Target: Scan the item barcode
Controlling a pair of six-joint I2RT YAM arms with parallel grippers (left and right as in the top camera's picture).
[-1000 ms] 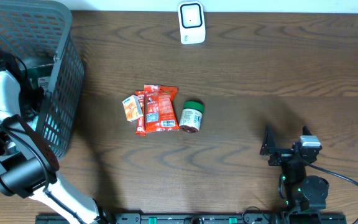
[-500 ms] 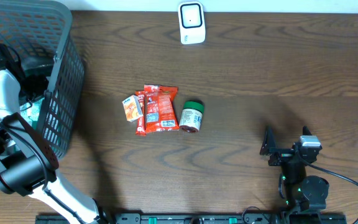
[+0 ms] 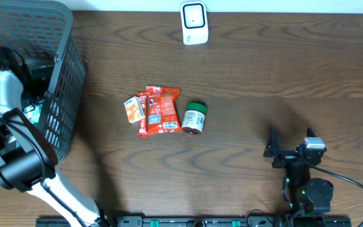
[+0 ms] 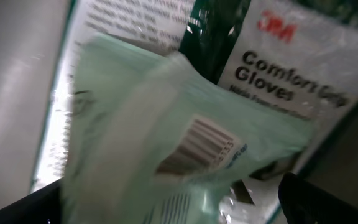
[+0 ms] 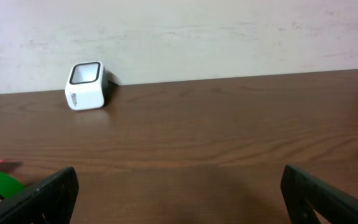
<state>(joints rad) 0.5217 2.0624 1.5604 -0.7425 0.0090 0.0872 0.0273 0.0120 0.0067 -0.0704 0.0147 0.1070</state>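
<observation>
Inside the basket (image 3: 62, 75), far left: left claw (image 4: 169, 202) jaws stand wide, nothing pinched. Pale green packet (image 4: 185, 124), barcode facing the wrist camera, lies blurred between them, edges cut off; gloves pack (image 4: 291, 68) behind it. Right of the basket on the bench (image 3: 263, 75): orange carton (image 3: 134, 109), red packets (image 3: 159, 112), green-lidded jar (image 3: 195, 118), bunched together. Further right, at the back: white scanner (image 3: 194, 23). Farthest from the basket: right claw (image 3: 290, 146), spread open, empty.

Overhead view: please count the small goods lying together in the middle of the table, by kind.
Orange box: 1
Red packets: 2 at least, since they overlap
Green-lidded jar: 1
Total: 4 at least
</observation>
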